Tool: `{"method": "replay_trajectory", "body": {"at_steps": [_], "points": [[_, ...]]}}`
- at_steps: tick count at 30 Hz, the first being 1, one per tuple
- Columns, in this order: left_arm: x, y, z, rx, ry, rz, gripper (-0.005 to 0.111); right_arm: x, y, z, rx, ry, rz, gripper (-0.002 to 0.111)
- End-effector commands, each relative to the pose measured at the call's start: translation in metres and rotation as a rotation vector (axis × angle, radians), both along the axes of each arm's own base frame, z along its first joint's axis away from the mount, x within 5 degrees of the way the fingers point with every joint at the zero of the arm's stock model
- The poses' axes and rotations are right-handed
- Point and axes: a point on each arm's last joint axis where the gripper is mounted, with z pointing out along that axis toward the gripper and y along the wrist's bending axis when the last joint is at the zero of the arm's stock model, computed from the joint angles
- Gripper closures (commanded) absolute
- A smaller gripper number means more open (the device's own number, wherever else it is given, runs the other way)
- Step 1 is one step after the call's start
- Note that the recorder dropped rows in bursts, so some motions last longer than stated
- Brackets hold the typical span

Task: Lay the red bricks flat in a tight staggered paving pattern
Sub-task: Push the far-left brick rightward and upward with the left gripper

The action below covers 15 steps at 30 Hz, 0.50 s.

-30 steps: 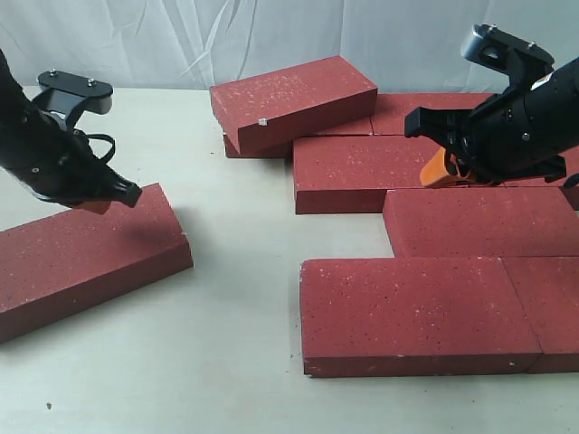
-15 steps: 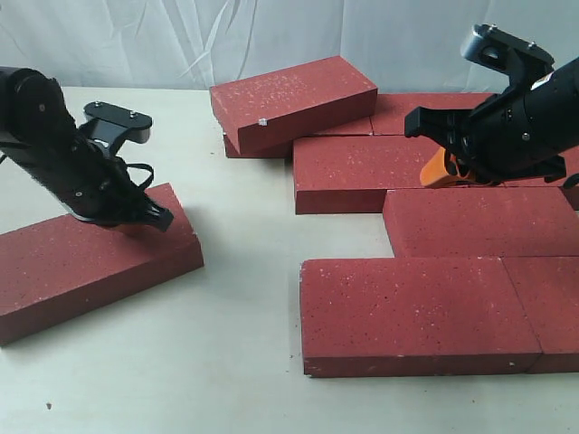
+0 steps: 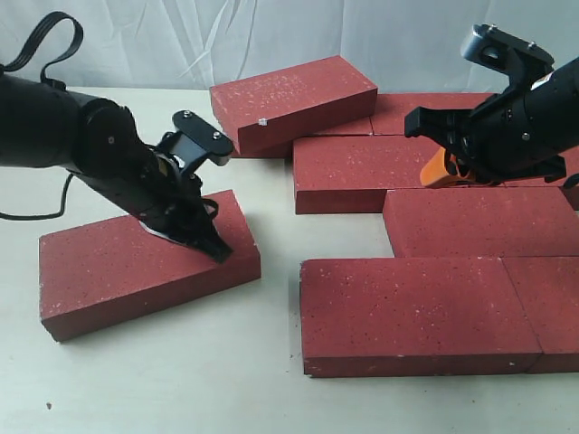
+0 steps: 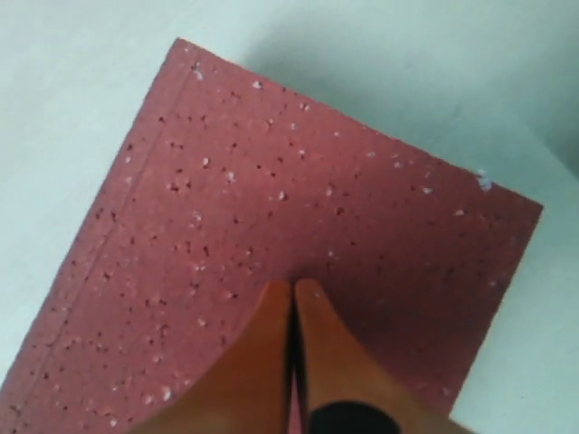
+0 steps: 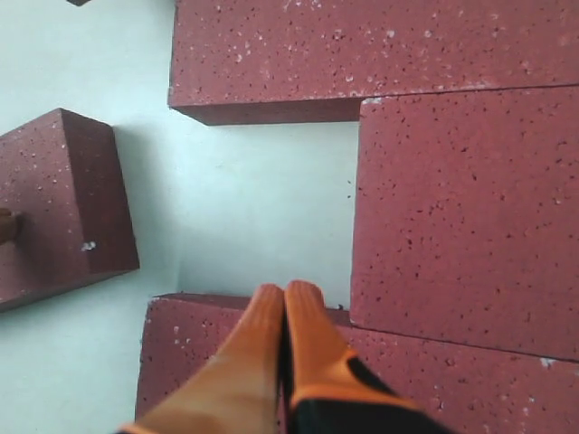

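Observation:
A loose red brick lies flat at the left, apart from the others. My left gripper is shut, its tips resting on the brick's top face near the right end. Its shut fingertips show in the left wrist view. The laid red bricks include a front brick, a second-row brick and a third-row brick. One brick with a white chip leans tilted on the back row. My right gripper hangs shut and empty above them, over the front brick's far edge.
A bare pocket of table lies between the third-row brick, the second-row brick and the front brick. Pale tabletop separates the loose brick from the laid group. A white cloth hangs behind.
My left gripper has swept right, sliding the loose brick with it toward the laid bricks. The right arm has not moved.

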Motion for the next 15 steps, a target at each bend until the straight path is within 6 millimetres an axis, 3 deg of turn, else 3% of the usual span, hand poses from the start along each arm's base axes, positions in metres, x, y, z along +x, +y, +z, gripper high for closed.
{"method": "replay_trajectory", "body": {"at_steps": [1, 9, 15], "points": [[-0.004, -0.017, 0.001, -0.04, -0.05, -0.04, 0.107, 0.0, -0.001, -0.001, -0.002, -0.007, -0.001, 0.109], [-0.002, -0.026, 0.017, -0.059, -0.068, -0.051, 0.107, 0.0, -0.001, 0.0, 0.0, -0.006, -0.001, 0.109], [-0.002, -0.008, 0.026, 0.112, -0.035, 0.081, 0.107, 0.0, -0.001, 0.0, 0.0, -0.01, -0.004, 0.109]]}}
